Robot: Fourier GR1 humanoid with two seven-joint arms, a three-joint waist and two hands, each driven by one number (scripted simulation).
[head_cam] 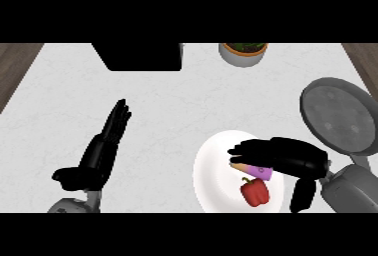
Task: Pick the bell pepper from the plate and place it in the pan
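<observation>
Curled black fingers of the right hand (284, 156) hover, holding nothing, over the purple and tan item by the glossy red bell pepper (255, 192) on the white round plate (214, 170), beside the grey round pan (338, 116) on the pale marbled counter (177, 105), while the left hand (103, 145) rests open.

A pale, faintly marbled tabletop (184, 100) fills most of the view. Brown wood-grain floor (15, 65) shows past its left and right edges. At the far edge sits a black box (140, 56), and beside it, to the right, a white pot (242, 55) holding a green plant. The light is even and soft.
</observation>
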